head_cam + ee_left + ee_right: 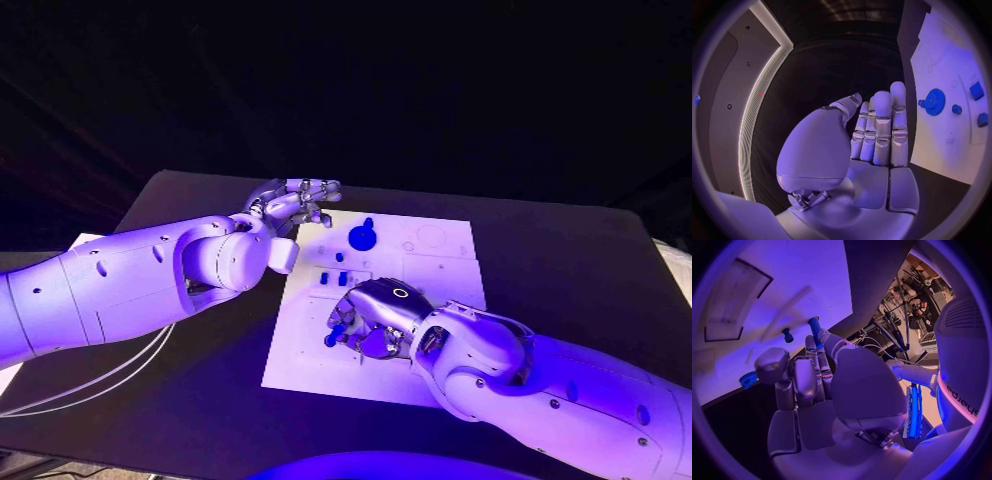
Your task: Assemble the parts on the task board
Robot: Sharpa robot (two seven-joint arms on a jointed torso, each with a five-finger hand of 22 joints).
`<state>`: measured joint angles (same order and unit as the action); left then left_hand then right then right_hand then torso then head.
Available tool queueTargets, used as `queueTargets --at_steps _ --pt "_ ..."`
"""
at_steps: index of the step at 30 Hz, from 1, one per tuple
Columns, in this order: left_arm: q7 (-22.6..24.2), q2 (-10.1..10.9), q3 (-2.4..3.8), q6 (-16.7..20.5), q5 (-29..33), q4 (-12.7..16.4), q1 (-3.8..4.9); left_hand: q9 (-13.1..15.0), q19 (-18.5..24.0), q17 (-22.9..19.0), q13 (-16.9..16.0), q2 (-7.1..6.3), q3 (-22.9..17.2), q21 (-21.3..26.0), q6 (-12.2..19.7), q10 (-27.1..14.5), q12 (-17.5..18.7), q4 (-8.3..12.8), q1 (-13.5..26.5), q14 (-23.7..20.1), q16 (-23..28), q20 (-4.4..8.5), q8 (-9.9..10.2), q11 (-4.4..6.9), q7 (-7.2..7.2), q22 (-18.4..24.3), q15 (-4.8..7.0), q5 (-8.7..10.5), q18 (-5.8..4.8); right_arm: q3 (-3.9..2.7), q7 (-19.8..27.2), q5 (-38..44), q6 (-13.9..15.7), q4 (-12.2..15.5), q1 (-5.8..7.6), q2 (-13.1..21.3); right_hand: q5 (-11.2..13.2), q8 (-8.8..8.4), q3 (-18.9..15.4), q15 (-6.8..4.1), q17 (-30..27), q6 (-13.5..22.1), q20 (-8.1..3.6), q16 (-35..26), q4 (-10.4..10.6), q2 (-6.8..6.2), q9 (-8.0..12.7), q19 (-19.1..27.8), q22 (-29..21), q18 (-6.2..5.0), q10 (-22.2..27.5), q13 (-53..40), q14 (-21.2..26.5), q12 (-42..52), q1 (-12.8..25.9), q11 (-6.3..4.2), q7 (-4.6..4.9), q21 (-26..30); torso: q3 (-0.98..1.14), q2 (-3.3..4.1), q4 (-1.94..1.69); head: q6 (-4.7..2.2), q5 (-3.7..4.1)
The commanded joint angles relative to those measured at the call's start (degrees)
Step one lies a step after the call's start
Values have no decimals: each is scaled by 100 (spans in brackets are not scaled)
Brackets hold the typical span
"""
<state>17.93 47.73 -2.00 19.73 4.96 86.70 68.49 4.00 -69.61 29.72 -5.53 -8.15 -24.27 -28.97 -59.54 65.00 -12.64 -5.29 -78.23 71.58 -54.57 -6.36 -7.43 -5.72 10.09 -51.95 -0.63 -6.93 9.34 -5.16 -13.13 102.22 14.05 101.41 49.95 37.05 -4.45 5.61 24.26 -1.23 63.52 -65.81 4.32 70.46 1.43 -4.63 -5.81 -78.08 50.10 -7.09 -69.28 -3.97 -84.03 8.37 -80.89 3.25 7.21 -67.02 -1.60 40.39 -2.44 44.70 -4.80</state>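
Note:
The white task board [447, 262] lies in the middle of the black table. On its far part lies a blue gear [361, 237] [934, 102], with small blue blocks [333, 279] [977, 90] nearer me. My right hand [371, 315] [811, 385] hovers well above the board's near left part and pinches a blue peg [814, 329] between thumb and fingers. A short blue pin [787, 334] stands in the board just beyond it. My left hand [296, 205] [873, 135] is raised over the board's far left corner, fingers straight, holding nothing.
White cables [87, 385] run over the table's left side near my left arm. A pale sheet [84, 241] lies at the table's left edge. Bare black table [577, 260] surrounds the board on the right and far sides.

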Motion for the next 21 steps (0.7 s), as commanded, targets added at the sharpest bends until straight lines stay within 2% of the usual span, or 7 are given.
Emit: queueTargets --at_steps 1,6,11,21 --pt "21 -6 4 -108 -24 15 2 -7 -3 -6 -8 45 31 29 39 -36 -30 6 -28 -41 12 -16 -18 10 -15 5 -14 14 108 8 -105 275 -102 -40 -13 -34 -18 26 38 -34 0 -37 2 21 3 47 -2 -41 -5 2 -21 -4 -189 -17 -10 7 -9 -13 -3 -1 -2 1 -1" --pt "14 0 4 -108 -24 35 3 -7 -3 -6 -8 45 31 29 39 -36 -30 6 -28 -41 12 -16 -18 10 -15 5 -14 14 108 66 -112 388 -253 -83 -18 -74 -19 24 37 -33 -1 -34 2 21 3 41 -3 -42 2 4 -21 -4 -189 -22 -4 9 -7 -17 -9 3 -14 -14 -16" --pt "9 -3 4 -114 -24 43 3 -7 -3 -6 -8 45 31 29 39 -36 -30 6 -28 -41 12 -16 -18 10 -15 5 -14 14 108 111 -115 426 -338 -114 -19 -137 -20 22 36 -33 6 -34 2 27 4 38 -3 -41 1 4 -22 -3 -190 -25 0 10 -6 -16 -2 -2 -19 6 -29" --pt "5 -1 4 -113 -25 39 3 -7 -3 -6 -8 45 31 29 39 -36 -30 6 -28 -41 12 -16 -18 10 -15 5 -14 14 108 152 -184 517 -403 -138 -19 -194 -16 -12 19 -19 -41 11 7 -7 25 -9 2 -11 -63 -5 4 3 -174 -80 70 26 8 25 -7 -5 -12 6 -25"
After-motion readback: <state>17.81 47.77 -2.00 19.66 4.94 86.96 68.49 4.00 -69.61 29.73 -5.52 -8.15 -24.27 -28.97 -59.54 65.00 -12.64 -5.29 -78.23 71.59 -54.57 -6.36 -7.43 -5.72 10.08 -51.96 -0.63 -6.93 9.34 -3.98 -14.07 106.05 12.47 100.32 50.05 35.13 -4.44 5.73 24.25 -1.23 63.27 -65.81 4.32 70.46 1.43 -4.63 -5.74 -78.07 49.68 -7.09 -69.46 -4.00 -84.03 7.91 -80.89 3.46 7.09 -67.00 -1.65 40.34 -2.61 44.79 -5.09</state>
